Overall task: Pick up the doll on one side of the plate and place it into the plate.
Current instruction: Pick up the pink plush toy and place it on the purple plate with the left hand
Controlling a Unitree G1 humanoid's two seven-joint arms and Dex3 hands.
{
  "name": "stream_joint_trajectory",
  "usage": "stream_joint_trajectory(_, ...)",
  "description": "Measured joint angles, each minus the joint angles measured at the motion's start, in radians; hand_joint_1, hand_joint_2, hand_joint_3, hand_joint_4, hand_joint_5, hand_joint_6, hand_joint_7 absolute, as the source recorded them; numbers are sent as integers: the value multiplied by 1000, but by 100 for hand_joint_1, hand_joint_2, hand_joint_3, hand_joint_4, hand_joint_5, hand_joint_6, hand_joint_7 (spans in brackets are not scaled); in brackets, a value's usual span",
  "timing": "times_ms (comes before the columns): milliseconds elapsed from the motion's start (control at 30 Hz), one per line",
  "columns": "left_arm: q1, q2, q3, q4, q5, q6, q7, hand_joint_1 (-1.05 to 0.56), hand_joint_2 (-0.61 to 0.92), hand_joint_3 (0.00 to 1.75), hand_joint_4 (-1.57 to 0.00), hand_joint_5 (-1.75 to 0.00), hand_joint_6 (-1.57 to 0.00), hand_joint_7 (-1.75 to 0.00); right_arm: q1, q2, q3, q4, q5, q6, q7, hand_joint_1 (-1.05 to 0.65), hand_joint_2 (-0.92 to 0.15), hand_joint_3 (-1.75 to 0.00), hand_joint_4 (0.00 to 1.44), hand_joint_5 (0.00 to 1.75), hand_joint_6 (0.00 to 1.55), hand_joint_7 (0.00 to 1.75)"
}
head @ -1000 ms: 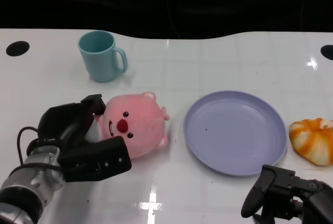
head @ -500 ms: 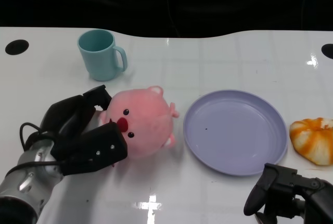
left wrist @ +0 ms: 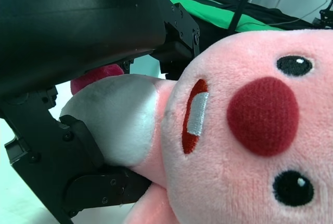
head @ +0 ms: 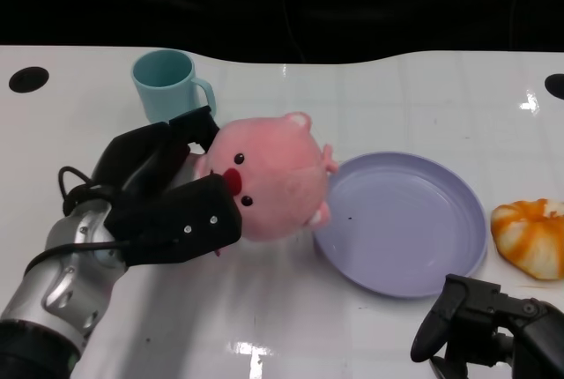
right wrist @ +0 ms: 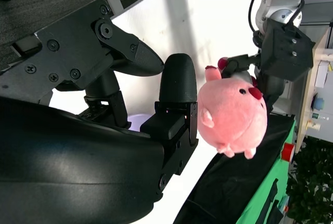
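A round pink plush doll (head: 269, 176) with a red nose hangs above the table, just left of the lavender plate (head: 401, 220). My left hand (head: 167, 198) grips it from the left, fingers on both sides of its body, below the head. In the left wrist view the doll's body is between my black fingers (left wrist: 78, 146), its face beyond them on the right. The right wrist view shows the doll (right wrist: 232, 114) lifted, held by my left hand (right wrist: 281, 52). My right hand (head: 489, 326) sits low at the front right, near the plate's front rim, with nothing in it and its fingers closed.
A teal mug (head: 172, 88) stands behind my left hand. An orange and white plush (head: 531, 236) lies right of the plate. The white table (head: 352, 97) ends at a dark back edge.
My left hand has lifted the doll off the table and carried it up and to the right, to the plate's left rim. The right hand has stayed put.
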Motion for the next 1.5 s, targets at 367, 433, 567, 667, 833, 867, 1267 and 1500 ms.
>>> stream_joint_trajectory(367,-123,-119,-43,23,10,27,-22,-18,37,139,-98,-175,-78,-175,1,3,16,4,-2,-6,-2,-20,-54,-110,64,174,58,142)
stream_joint_trajectory(433,-132,-142,-56,37,16,29,-22,-18,38,139,-98,-175,-78,-175,1,4,20,4,-3,-7,-3,-20,-54,-110,64,174,58,142)
stream_joint_trajectory(567,-157,-193,-80,84,36,44,-21,-17,38,136,-99,-175,-79,-175,0,5,32,4,-7,-9,-7,-20,-54,-111,65,173,59,142)
stream_joint_trajectory(667,-192,-237,-95,145,44,70,-21,-18,39,133,-98,-175,-78,-175,-3,5,37,6,-10,-10,-11,-20,-53,-111,65,173,59,142)
stream_joint_trajectory(833,-258,-297,-122,226,53,91,-19,-17,41,119,-95,-175,-73,-175,-5,8,46,12,-18,-12,-14,-21,-53,-111,66,172,60,142)
stream_joint_trajectory(867,-266,-309,-125,238,54,96,-19,-17,42,119,-95,-175,-73,-175,-5,8,48,12,-19,-13,-16,-21,-53,-111,66,172,60,141)
stream_joint_trajectory(1267,-342,-409,-167,400,72,116,12,-21,48,109,-92,-175,-65,-175,-3,11,70,12,-44,-23,-28,-25,-53,-109,67,170,61,140)
stream_joint_trajectory(1500,-391,-456,-165,509,74,124,31,-22,67,73,-84,-175,-64,-153,-1,12,72,11,-44,-24,-28,-25,-55,-106,67,170,61,139)
